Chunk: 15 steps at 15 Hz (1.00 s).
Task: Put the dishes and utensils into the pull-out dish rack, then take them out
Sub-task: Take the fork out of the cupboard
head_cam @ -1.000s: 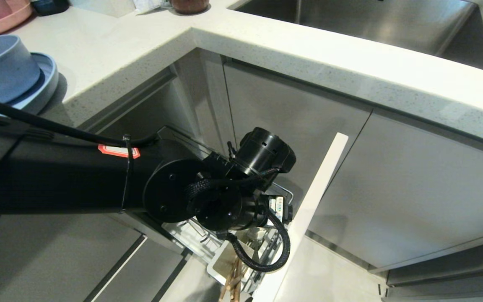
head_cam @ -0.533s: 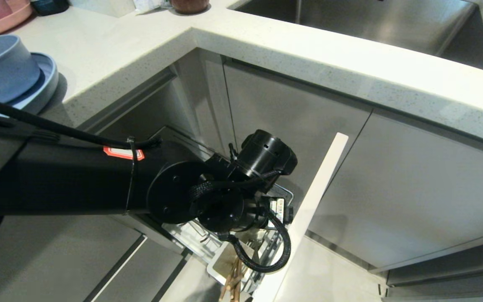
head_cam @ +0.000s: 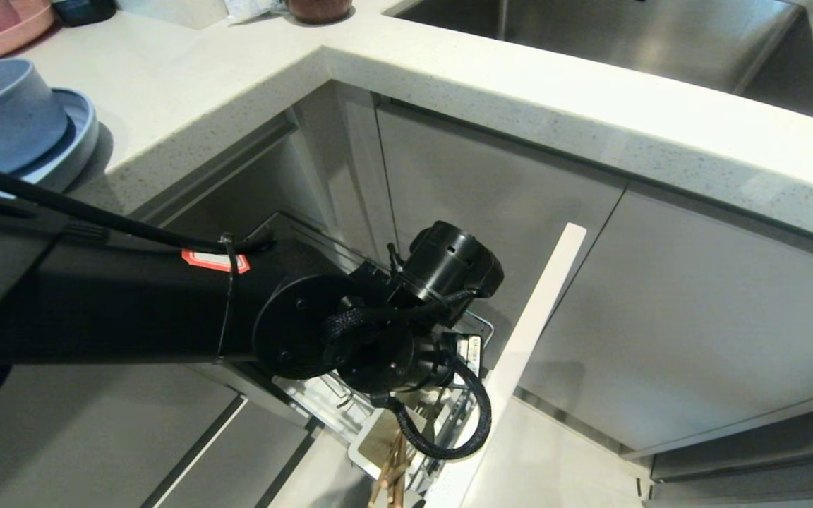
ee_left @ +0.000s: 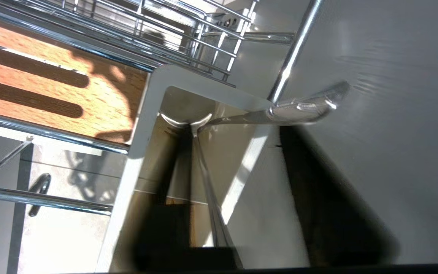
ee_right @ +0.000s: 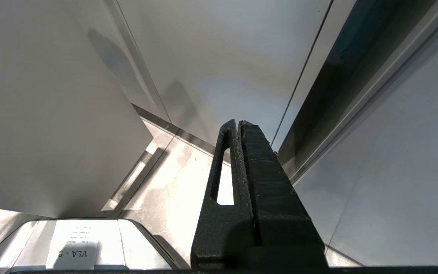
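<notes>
Left arm reaching down into the pull-out rack's utensil cup

The left gripper [ee_left: 242, 213] hangs over the white utensil cup [ee_left: 143, 125] of the pull-out dish rack [ee_left: 101, 34]; whether its fingers grip the silver spoon [ee_left: 302, 108] there, I cannot tell. Chopsticks [head_cam: 394, 471] stand in the cup. Farther off, the blue bowl [head_cam: 1, 113] sits on the blue plate [head_cam: 71, 144] on the countertop [head_cam: 237, 77]. The right gripper [ee_right: 242, 131] hangs parked, fingers pressed together.

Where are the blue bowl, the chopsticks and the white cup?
Bowl [head_cam: 1, 113], head view, outer wall.
Chopsticks [head_cam: 394, 469], head view, middle of the pair.
Cup [ee_left: 148, 110], left wrist view, rim's flat edge.
</notes>
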Motion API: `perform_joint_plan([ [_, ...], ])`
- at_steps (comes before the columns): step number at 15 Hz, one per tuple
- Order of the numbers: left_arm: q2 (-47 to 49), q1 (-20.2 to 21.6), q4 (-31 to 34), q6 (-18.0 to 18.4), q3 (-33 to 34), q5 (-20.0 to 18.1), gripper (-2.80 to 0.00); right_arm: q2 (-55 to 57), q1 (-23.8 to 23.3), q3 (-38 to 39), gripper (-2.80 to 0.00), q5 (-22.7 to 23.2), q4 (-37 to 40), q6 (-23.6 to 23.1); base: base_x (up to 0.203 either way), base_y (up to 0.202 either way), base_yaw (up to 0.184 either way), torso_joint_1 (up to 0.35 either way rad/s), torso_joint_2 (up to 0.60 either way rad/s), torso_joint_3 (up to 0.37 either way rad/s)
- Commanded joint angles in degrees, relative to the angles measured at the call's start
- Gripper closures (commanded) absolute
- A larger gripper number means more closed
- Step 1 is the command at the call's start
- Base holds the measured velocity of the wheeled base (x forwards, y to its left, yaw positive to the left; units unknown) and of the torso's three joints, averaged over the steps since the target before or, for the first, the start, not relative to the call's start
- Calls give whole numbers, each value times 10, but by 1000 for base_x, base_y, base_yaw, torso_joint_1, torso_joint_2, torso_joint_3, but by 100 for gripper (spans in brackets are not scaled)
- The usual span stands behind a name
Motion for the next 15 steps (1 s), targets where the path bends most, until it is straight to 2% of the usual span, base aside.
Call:
perform_joint_plan([
  [1,-1,-3,1,-2,0,2,0,-2,0,1,0,0,0,0,0,0,0,0,0,0],
  [13,-39,-7,6,1,3,6,0,-2,0,1,0,0,0,0,0,0,0,0,0,0],
  [14,-39,-8,6,1,4,10,-280,-1,0,1,0,0,0,0,0,0,0,0,0,0],
  [15,-39,-8,6,1,4,13,-280,-1,0,1,0,0,0,0,0,0,0,0,0,0],
])
